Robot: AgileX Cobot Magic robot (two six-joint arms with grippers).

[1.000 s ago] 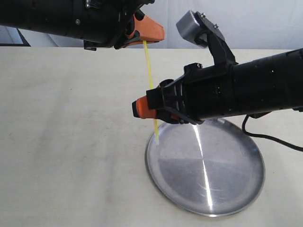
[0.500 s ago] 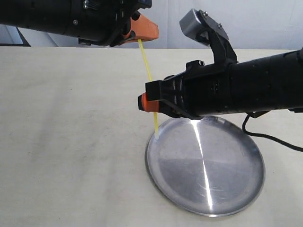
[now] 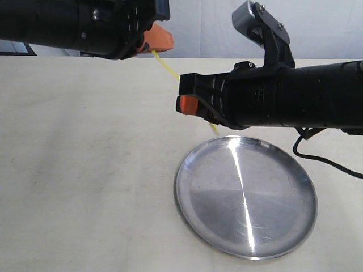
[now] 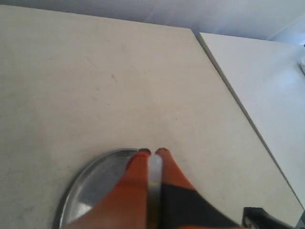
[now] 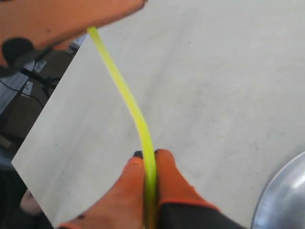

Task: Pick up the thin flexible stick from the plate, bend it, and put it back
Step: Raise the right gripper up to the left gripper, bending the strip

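A thin yellow stick [image 3: 168,66] arcs between both grippers above the table, lifted off the silver plate [image 3: 245,195]. My left gripper [image 3: 154,46] is shut on its upper end at the top left of the exterior view. Lower and to the right, my right gripper [image 3: 184,104] is shut on the stick; a short tail [image 3: 214,129] pokes out below it, just above the plate's far rim. In the right wrist view the stick [image 5: 125,95] curves from my right gripper [image 5: 150,155] up to the left gripper's orange finger [image 5: 62,19]. The left wrist view shows my left gripper [image 4: 152,151] over the plate [image 4: 95,183].
The pale table [image 3: 85,158] spreads around the plate. In the left wrist view a table edge [image 4: 238,102] runs diagonally beside a second white surface [image 4: 271,76]. A black cable [image 3: 323,161] trails from the right arm past the plate.
The stick has left the plate and now bows between the grippers. The left gripper drew back leftward; the right gripper shifted right.
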